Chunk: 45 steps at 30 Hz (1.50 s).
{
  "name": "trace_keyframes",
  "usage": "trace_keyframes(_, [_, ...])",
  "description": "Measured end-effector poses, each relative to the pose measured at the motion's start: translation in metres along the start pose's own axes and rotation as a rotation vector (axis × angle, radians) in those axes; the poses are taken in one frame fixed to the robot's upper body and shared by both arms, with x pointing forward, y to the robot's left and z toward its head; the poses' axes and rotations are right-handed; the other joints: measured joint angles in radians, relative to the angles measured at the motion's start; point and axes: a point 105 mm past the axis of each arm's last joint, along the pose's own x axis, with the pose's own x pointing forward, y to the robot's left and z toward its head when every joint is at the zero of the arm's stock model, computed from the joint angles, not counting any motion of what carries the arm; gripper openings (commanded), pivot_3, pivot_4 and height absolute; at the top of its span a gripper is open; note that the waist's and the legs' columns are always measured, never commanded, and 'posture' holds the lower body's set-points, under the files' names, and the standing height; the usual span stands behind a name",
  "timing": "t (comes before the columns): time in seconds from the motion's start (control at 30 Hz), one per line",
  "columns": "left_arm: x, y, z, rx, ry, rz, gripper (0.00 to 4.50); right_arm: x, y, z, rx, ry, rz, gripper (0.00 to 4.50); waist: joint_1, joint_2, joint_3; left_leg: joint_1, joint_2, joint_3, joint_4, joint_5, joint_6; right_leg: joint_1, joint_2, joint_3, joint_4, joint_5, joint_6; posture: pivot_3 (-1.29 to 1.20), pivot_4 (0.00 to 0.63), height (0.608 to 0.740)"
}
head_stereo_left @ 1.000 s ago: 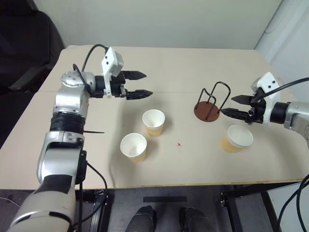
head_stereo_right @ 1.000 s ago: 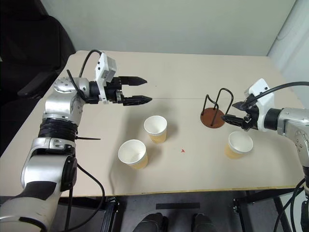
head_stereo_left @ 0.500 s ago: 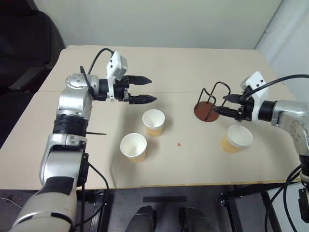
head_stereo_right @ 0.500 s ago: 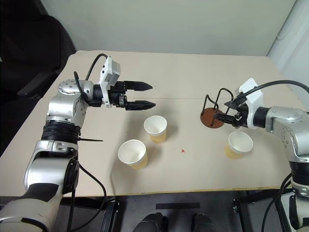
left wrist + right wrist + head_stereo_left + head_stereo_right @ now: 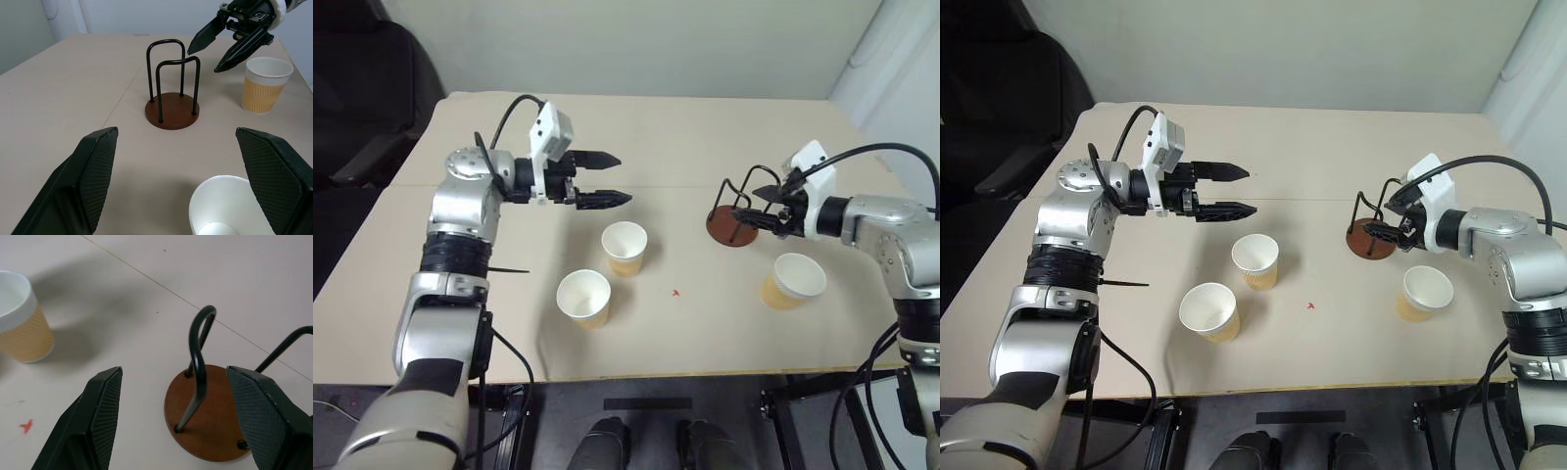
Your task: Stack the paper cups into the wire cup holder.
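Three paper cups stand upright on the table: one (image 5: 625,247) at the middle, one (image 5: 583,297) nearer the front edge, one (image 5: 793,279) at the right. The wire cup holder (image 5: 734,217), a reddish-brown disc with black wire loops, stands empty right of centre. My right gripper (image 5: 751,208) hangs open at the holder's loops, above the base, with a black wire loop between its fingers. The left gripper (image 5: 622,178) is open and empty, held level above the table behind the middle cup, pointing at the holder (image 5: 172,98).
A small red mark (image 5: 676,292) lies on the tabletop between the cups. The table (image 5: 705,137) has a seam across its middle and bare room at the back. A dark chair (image 5: 362,98) stands off the table's left rear corner.
My right gripper has moved left and forward, from beside the right cup to the holder's loops. The left gripper has kept still and stayed open.
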Motion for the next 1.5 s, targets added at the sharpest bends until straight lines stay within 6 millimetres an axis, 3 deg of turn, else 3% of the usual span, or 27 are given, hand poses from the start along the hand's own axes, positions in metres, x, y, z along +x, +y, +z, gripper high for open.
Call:
trace_keyframes(0.53, [-0.006,0.0,0.002,0.011,0.01,0.022,4.12,0.014,-0.018,-0.025,0.015,0.053,-0.055,3.42,0.0,0.0,0.0,0.0,0.0,0.0,0.0,0.0,0.0,0.0,0.0,0.0,0.0,0.0,0.0,0.0,0.15,0.74])
trace_keyframes(0.63, [-0.006,0.0,0.003,0.014,0.011,0.023,4.18,0.015,-0.018,-0.026,0.022,0.056,-0.056,2.85,0.0,0.0,0.0,0.0,0.0,0.0,0.0,0.0,0.0,0.0,0.0,0.0,0.0,0.0,0.0,0.0,0.15,0.74])
trace_keyframes(0.9, [-0.006,0.0,0.002,0.012,0.013,0.026,4.18,0.017,-0.018,-0.022,0.036,0.043,-0.049,0.04,0.001,0.0,0.0,0.0,0.0,0.0,0.0,0.0,0.0,0.0,0.0,0.0,0.0,0.0,0.0,0.0,0.15,0.74])
trace_keyframes(1.13, [-0.007,0.0,0.002,0.013,0.016,0.022,4.18,0.011,-0.003,-0.017,0.044,0.044,0.019,0.04,0.001,0.0,0.0,0.0,0.0,0.0,-0.001,0.0,0.0,0.0,0.0,0.0,0.0,0.0,0.0,0.0,0.15,0.74])
trace_keyframes(1.5, [-0.018,-0.009,-0.003,-0.029,0.077,-0.067,4.18,-0.017,0.054,0.02,-0.095,0.021,0.215,0.04,0.0,0.0,0.0,-0.001,0.0,0.0,-0.001,0.0,0.0,0.0,0.0,0.0,-0.001,0.0,0.0,0.0,0.15,0.74])
